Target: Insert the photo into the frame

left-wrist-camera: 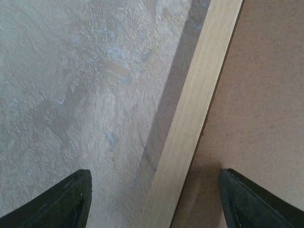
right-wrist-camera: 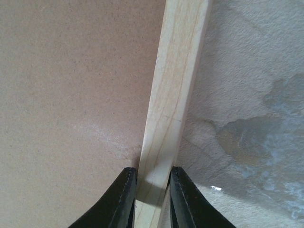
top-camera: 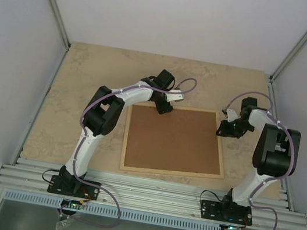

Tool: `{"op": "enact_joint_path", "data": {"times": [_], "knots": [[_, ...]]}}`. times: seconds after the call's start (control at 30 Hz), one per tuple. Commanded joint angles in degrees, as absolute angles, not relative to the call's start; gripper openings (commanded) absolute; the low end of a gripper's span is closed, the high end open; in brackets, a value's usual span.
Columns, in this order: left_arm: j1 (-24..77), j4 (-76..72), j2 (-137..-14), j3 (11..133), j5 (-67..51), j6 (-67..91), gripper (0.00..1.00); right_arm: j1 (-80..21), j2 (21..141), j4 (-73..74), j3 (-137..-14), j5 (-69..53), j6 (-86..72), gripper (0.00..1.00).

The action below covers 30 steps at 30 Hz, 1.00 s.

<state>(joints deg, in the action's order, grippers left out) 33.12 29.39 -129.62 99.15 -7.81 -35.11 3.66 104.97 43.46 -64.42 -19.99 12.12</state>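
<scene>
On the surface [top-camera: 71, 113], right tool [right-wrist-camera: 152, 171] pinches the frame [right-wrist-camera: 175, 85], left tool [left-wrist-camera: 154, 173] gapes wide; one-sided lifting could twist it loose.

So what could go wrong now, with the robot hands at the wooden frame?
1. The right gripper pinches only the thin edge of the frame; if it lifts, the frame might slip or twist out.
2. The left gripper is open astride another edge, holding nothing, so a lift could tip the frame.
3. The brown backing board lies in the frame and might slide out if it tilts.
</scene>
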Motion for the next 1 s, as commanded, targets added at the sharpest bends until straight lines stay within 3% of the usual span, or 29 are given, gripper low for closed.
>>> {"op": "enact_joint_path", "data": {"times": [0.0, 0.13, 0.47, 0.63, 0.83, 0.97], "knots": [[33.9, 32.4, -133.6, 96.4, -4.2, -35.4, 0.75, 3.4, 105.6, 43.6, -63.7, -19.4, 12.1, 0.16], [33.5, 32.8, -132.8, 96.6, -5.6, -33.8, 0.75, 2.9, 108.5, 43.6, -67.2, -20.8, 11.9, 0.09], [29.3, 36.6, -129.2, 100.9, -17.0, -26.5, 0.77, -2.1, 116.0, 43.3, -76.3, -20.8, 21.9, 0.09], [29.9, 40.2, -134.2, 108.5, -20.2, -21.2, 0.79, -3.0, 119.2, 44.9, -81.5, -22.2, 23.6, 0.10], [31.9, 39.6, -136.2, 106.7, -16.4, -21.5, 0.76, -2.1, 119.0, 49.3, -87.8, -25.7, 23.3, 0.25], [32.0, 38.5, -136.0, 104.1, -13.0, -20.4, 0.73, -1.5, 116.2, 50.0, -88.2, -24.4, 21.5, 0.30]]}}
